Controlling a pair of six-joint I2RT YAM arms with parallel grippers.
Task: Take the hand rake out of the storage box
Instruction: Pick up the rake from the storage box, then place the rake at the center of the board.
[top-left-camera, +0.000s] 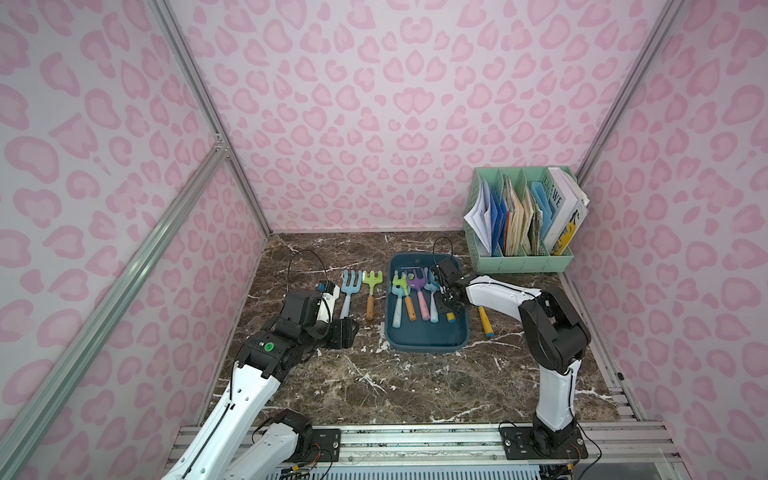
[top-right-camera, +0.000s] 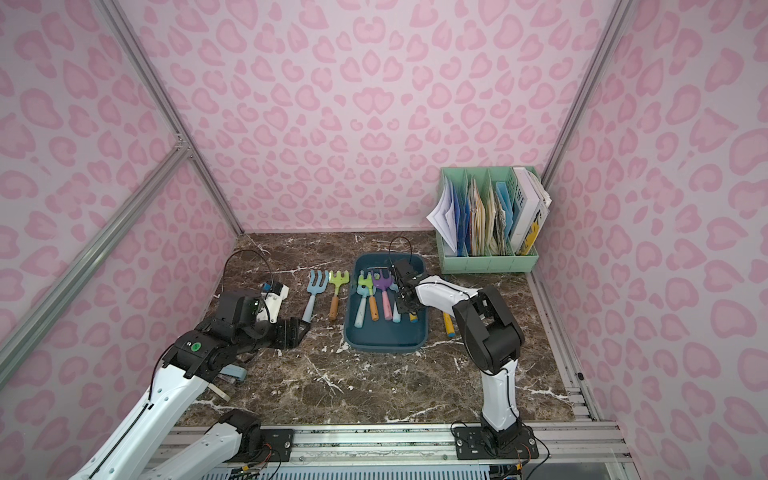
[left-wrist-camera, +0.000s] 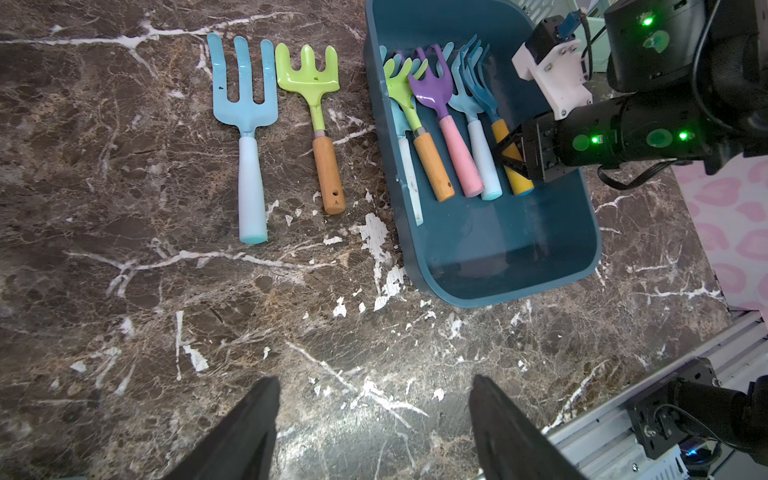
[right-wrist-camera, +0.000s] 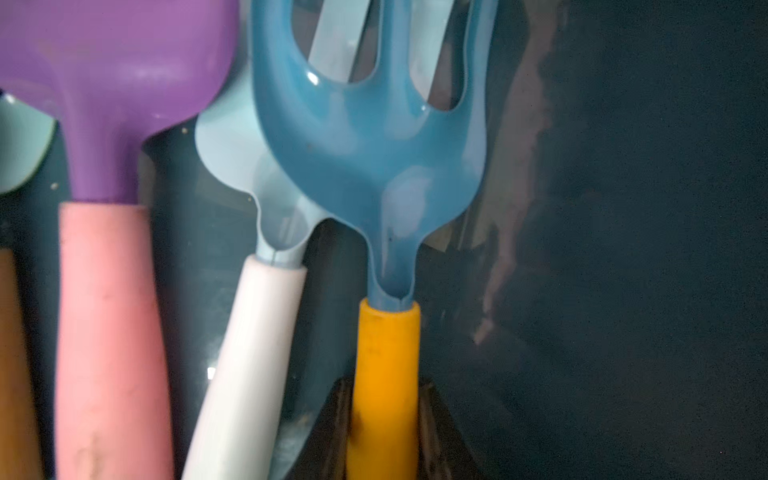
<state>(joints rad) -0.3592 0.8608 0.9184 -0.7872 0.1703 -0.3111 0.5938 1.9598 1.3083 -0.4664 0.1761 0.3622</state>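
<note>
Right gripper (right-wrist-camera: 384, 415) clamps the yellow handle of the blue hand rake (right-wrist-camera: 374, 166), not yet lifted from the storage box (left-wrist-camera: 519, 249).

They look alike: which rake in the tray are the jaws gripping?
The dark-blue rake with the yellow handle; the others' handles are pink, pale or wooden.

Only the large letters "WE" are readable, on a white book (top-left-camera: 565, 208) in the green file rack (top-left-camera: 519, 262) at the counter's (top-left-camera: 415, 382) far right corner.
</note>
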